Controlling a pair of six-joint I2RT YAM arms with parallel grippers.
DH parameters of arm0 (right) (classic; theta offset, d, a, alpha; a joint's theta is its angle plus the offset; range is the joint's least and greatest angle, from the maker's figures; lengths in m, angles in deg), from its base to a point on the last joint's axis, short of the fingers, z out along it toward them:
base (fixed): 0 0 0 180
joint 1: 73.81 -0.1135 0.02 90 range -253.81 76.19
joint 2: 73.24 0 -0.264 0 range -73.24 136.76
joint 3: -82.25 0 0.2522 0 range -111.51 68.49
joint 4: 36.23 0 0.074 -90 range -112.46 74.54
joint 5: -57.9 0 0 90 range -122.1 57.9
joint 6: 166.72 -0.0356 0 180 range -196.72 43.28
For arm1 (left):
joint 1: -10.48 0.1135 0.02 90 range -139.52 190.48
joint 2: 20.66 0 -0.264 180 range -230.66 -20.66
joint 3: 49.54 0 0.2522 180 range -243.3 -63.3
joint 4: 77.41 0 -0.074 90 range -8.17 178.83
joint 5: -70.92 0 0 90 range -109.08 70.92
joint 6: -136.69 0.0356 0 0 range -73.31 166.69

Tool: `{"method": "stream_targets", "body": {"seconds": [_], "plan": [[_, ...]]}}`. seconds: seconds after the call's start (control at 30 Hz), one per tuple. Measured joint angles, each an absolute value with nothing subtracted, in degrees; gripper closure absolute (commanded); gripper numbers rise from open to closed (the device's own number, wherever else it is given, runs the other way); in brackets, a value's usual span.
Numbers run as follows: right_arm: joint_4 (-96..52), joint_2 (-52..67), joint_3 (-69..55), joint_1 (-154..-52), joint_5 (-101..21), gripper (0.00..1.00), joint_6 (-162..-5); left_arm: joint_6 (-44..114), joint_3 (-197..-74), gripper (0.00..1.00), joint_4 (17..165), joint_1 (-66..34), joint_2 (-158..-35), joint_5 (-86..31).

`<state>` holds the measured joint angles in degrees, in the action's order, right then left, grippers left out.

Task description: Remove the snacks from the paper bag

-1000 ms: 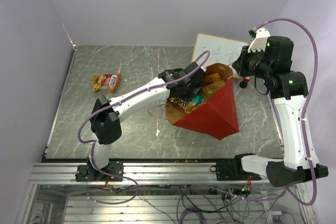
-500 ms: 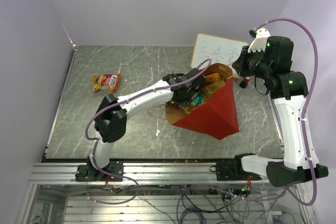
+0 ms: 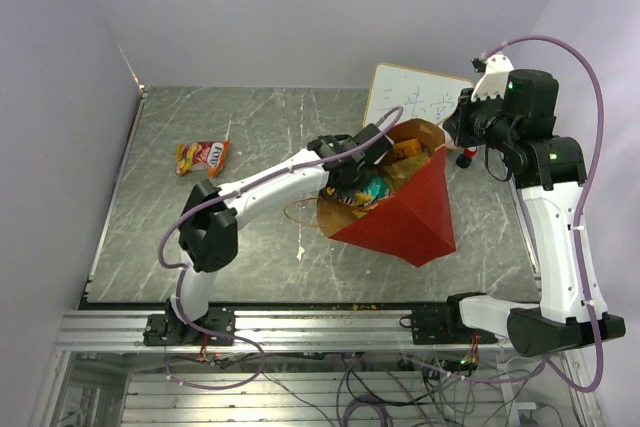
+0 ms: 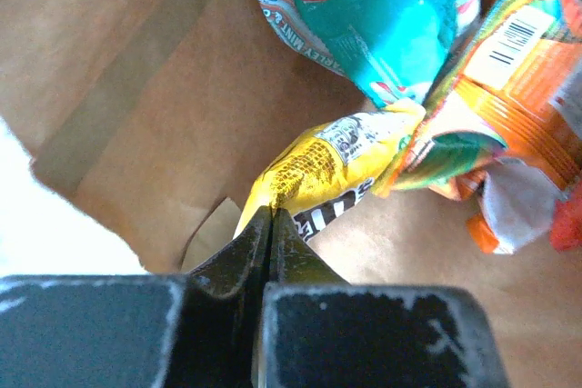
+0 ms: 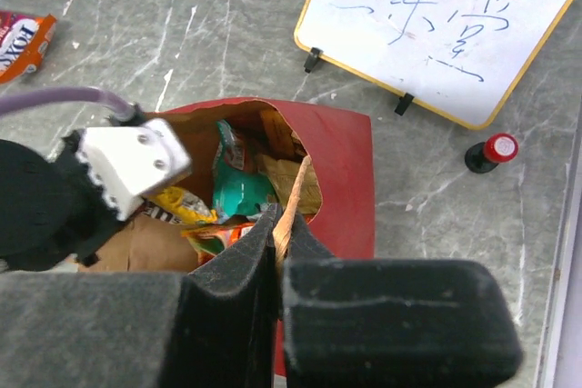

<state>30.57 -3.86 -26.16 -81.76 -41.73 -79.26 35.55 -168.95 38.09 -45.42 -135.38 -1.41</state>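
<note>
- The yellow packet [image 4: 332, 156] lay inside the paper bag [image 4: 136, 88], near the middle of the left wrist view. It was a small crinkly foil pack that looked light, soft and slippery, likelier to crumple than to resist.
- The left gripper [image 4: 271, 217] pinched the packet's lower-left crimped end, fingers pressed together on it. That flat seam looked the best place to hold, since the puffed middle would probably slide out.
- A teal packet [image 4: 400, 15] and orange packets [image 4: 532, 70] crowded against it at the upper right — they might drag along on a lift.
- The right gripper [image 5: 277, 224] was clamped on the bag's rim at the bottom centre of the right wrist view, apparently keeping the mouth open. The thin paper could tear under a hard pull.
- One red-orange packet [image 3: 203, 156] lay on the table [image 3: 250, 117] at the left of the top view — well apart from the bag.
- A whiteboard [image 5: 436, 24] and a marker [image 5: 491, 152] stood beyond the bag, at the upper right.
</note>
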Motion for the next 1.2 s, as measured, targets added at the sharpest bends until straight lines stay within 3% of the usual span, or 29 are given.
{"method": "stream_targets", "body": {"seconds": [0.53,1.0,1.2], "plan": [[29.7,-1.7,-28.5,-84.7,-43.9,1.0,-59.6,31.8,-168.2,0.93,37.5,-43.7,-117.5,-4.8],[39.3,4.8,-42.2,-93.8,-50.7,1.0,-41.9,23.7,-168.1,0.93,37.2,-31.2,-108.6,-12.5],[39.8,2.7,-41.6,-94.8,-52.2,1.0,-38.5,21.7,-167.4,0.93,37.1,-26.8,-104.6,-14.2]]}}
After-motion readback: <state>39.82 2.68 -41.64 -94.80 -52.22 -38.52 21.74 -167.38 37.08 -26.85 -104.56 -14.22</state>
